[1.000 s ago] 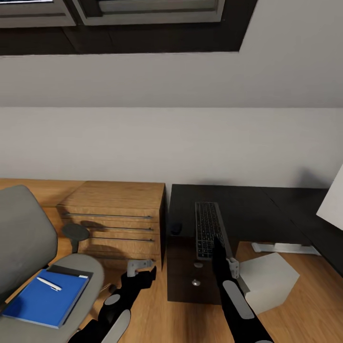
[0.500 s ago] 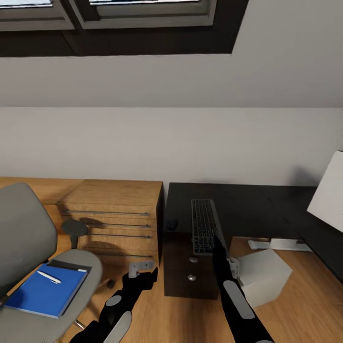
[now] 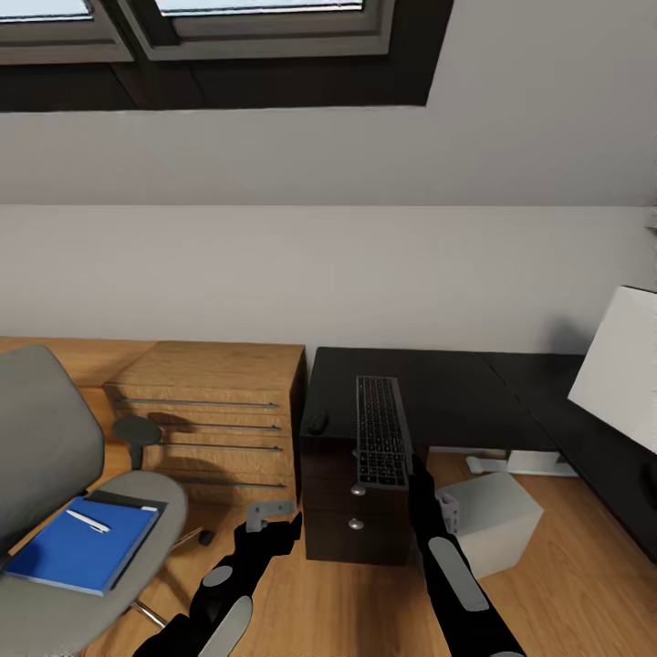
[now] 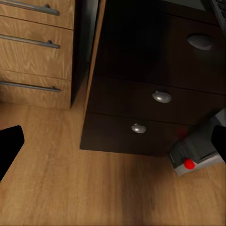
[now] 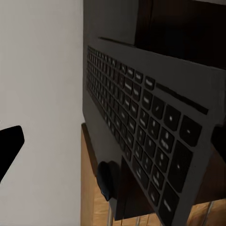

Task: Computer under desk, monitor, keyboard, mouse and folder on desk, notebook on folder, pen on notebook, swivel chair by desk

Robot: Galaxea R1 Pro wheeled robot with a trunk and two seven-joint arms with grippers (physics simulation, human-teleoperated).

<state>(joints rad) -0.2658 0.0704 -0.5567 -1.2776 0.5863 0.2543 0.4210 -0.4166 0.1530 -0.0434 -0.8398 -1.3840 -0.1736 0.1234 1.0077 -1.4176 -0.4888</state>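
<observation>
The keyboard (image 3: 381,443) lies lengthwise on the black desk (image 3: 456,392), its near end overhanging the drawer unit (image 4: 141,94). The mouse (image 3: 317,422) sits to its left on the desk. My right gripper (image 3: 415,467) is at the keyboard's near end, open; the right wrist view shows the keyboard (image 5: 141,127) and mouse (image 5: 107,181) close up. My left gripper (image 3: 278,518) hangs open over the floor. The blue folder (image 3: 82,547) with the pen (image 3: 89,521) on it lies on the swivel chair (image 3: 55,438). The computer (image 3: 493,520) stands under the desk. The monitor (image 3: 620,365) is at right. The notebook is hidden.
A light wooden dresser (image 3: 210,411) with bar handles stands against the desk's left side. The wall runs behind both, with windows above. Wooden floor (image 4: 70,179) lies between the chair, the drawer unit and me. The computer (image 4: 197,150) shows its red button beside the drawers.
The whole view has shifted: desk, dresser and chair have slid left and look smaller, and more of the monitor shows. Both arms keep the same pose in the picture.
</observation>
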